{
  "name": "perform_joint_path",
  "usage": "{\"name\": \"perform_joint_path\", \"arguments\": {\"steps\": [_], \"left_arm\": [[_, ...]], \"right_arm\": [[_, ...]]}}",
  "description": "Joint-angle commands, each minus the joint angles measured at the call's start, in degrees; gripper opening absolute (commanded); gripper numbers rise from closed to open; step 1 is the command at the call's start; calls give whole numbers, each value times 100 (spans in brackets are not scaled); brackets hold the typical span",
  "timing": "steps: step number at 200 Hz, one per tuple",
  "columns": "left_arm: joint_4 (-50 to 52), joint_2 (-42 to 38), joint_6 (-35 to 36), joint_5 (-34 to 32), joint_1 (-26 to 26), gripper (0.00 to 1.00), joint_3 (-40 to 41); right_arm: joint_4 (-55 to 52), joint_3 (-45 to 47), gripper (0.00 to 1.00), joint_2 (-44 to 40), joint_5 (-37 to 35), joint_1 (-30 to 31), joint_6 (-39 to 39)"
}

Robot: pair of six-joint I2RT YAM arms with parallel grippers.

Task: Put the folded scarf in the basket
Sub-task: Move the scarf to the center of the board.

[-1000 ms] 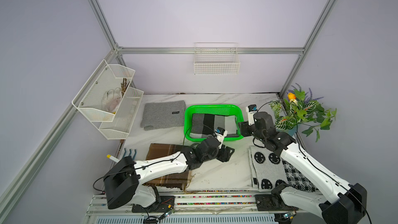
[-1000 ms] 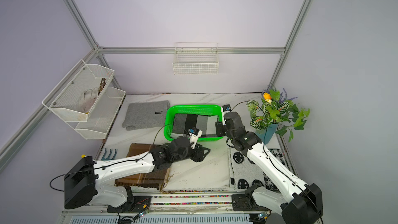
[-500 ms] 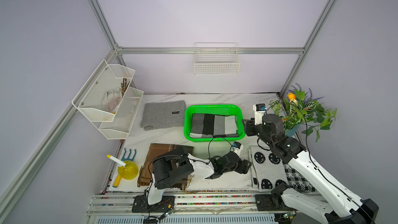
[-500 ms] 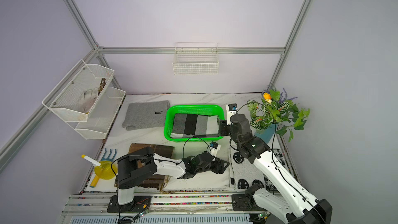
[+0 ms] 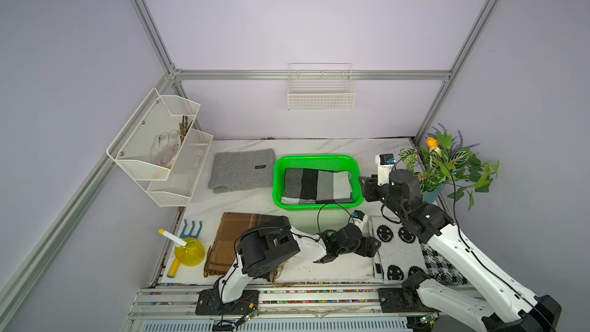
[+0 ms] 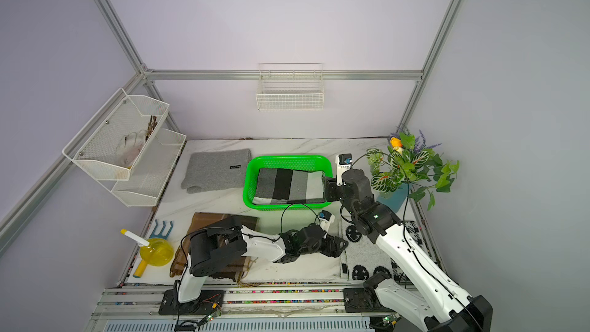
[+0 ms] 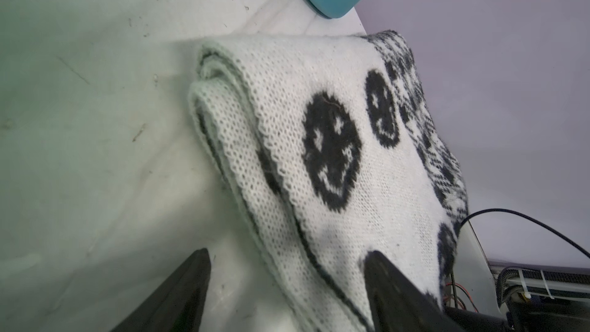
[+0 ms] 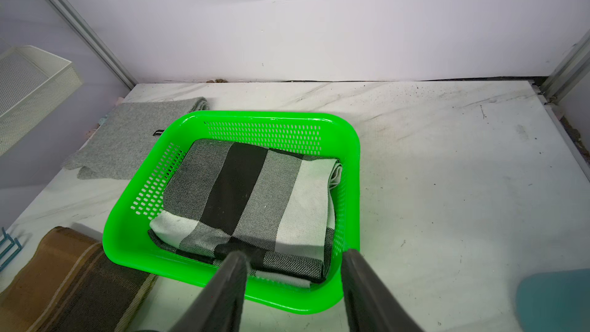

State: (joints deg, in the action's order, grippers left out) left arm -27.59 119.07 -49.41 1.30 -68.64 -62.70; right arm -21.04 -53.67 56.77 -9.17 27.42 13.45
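Note:
The green basket stands mid-table with a folded grey, black and white checked scarf lying inside it. A folded white scarf with black smiley faces lies flat at the front right. My left gripper is open at that scarf's left edge, one finger over the bare table and the other over the knit. My right gripper hovers open at the basket's right near corner, holding nothing.
A grey folded scarf lies left of the basket and a brown plaid one at the front left. A yellow bottle and blue rake sit near the left edge. A potted plant stands at the right.
My left arm swung from the basket's front down and right to the smiley scarf's edge, and its jaws widened. My right gripper rose a little beside the basket.

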Motion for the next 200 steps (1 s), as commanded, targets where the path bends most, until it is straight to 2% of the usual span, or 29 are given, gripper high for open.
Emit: {"name": "perform_joint_path", "arguments": {"steps": [1, 41, 89, 111, 119, 138, 145, 171, 200], "left_arm": [[-9, 274, -53, 343, -48, 80, -402], [253, 385, 1, 361, -88, 78, -699], [-227, 798, -361, 837, -97, 60, -766], [-427, 851, -394, 923, -97, 47, -779], [-429, 828, -369, 948, -97, 38, -766], [-590, 800, -367, 1029, -77, 8, -678], [-660, 781, -376, 1052, -55, 0, -609], [-933, 454, -455, 1054, 118, 0, 6], [-1181, -320, -447, 946, 461, 0, 1279]], "right_arm": [[193, 75, 53, -117, 72, 18, 21], [190, 63, 52, -88, 130, 11, 8], [200, 83, 52, -134, 137, 11, -9], [229, 98, 51, -111, 164, 17, -9], [229, 94, 51, -91, 187, 18, -5], [229, 86, 50, -77, 197, 15, -18], [229, 87, 50, -61, 196, 13, -18], [258, 111, 50, -36, 247, 13, -27], [239, 86, 49, 75, 347, 24, -27]]}}
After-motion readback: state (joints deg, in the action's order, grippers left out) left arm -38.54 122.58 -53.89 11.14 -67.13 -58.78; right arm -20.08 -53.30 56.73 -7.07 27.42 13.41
